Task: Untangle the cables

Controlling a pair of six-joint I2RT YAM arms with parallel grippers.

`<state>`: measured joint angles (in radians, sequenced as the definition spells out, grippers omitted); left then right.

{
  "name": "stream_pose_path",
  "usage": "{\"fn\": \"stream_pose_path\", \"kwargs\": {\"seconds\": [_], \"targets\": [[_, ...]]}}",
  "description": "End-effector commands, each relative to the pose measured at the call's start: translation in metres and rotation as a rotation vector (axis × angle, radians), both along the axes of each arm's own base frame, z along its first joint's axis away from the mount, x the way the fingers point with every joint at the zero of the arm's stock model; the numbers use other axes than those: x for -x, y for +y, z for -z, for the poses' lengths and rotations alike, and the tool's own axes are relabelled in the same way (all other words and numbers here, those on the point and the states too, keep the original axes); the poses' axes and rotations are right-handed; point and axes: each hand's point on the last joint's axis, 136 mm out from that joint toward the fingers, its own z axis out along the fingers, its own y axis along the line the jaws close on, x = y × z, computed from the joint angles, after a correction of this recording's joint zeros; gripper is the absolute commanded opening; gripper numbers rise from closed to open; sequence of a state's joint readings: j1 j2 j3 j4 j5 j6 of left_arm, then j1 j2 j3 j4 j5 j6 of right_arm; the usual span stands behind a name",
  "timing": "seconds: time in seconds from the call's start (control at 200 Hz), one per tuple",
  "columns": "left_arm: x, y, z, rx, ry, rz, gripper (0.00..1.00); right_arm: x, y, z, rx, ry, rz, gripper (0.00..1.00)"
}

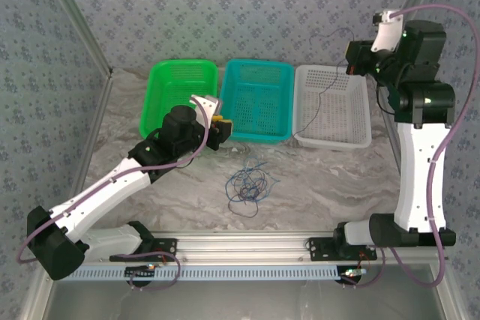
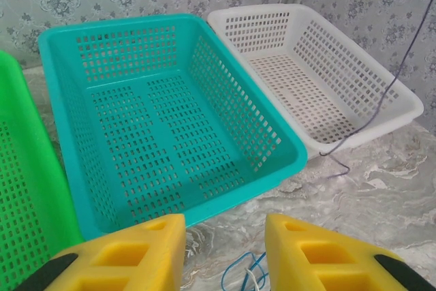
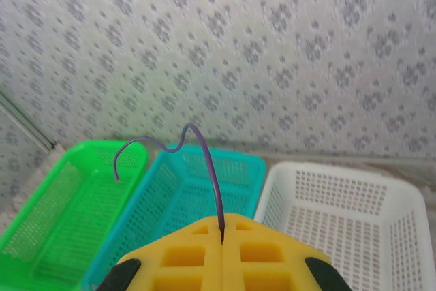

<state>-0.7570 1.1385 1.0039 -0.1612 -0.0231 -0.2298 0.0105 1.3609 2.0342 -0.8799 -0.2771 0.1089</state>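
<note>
Tabletop: grey-white marble look, walled in L, R and far. 3 baskets sit in a row along the far edge, side by side: green basket far L, teal basket mid, white basket far R. Near of the teal one, approx ctr, a loose tangle of thin cables, blue w/ darker strands, lies flat and apart from all baskets. A dark cable crosses the white basket's near rim; its end rests on the tabletop just beside it.
</note>
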Motion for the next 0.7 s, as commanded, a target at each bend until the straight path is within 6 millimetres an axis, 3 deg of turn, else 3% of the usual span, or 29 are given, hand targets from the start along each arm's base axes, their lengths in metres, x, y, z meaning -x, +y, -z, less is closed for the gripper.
{"fn": "stream_pose_path", "kwargs": {"seconds": [0.0,0.185,0.26,0.345,0.545,0.695], "targets": [[-0.004,0.004,-0.007,0.021,-0.018,-0.023,0.37,0.011,0.009,-0.022,-0.067,-0.047,-0.046,0.0],[-0.005,0.005,-0.004,0.011,-0.017,-0.027,0.37,0.03,0.018,-0.054,-0.155,-0.137,-0.108,0.0],[-0.006,0.005,-0.003,0.007,-0.02,-0.03,0.37,0.03,0.01,-0.055,-0.127,-0.149,-0.06,0.0],[-0.007,0.004,-0.001,0.006,-0.019,-0.031,0.38,0.018,-0.006,-0.039,-0.069,-0.11,0.021,0.0],[-0.007,0.003,0.003,0.004,-0.002,-0.027,0.38,-0.029,-0.043,0.016,-0.01,0.005,0.141,0.0],[-0.003,0.007,0.001,0.01,-0.017,-0.027,0.52,-0.054,-0.055,0.059,0.01,0.097,0.165,0.0]]}}
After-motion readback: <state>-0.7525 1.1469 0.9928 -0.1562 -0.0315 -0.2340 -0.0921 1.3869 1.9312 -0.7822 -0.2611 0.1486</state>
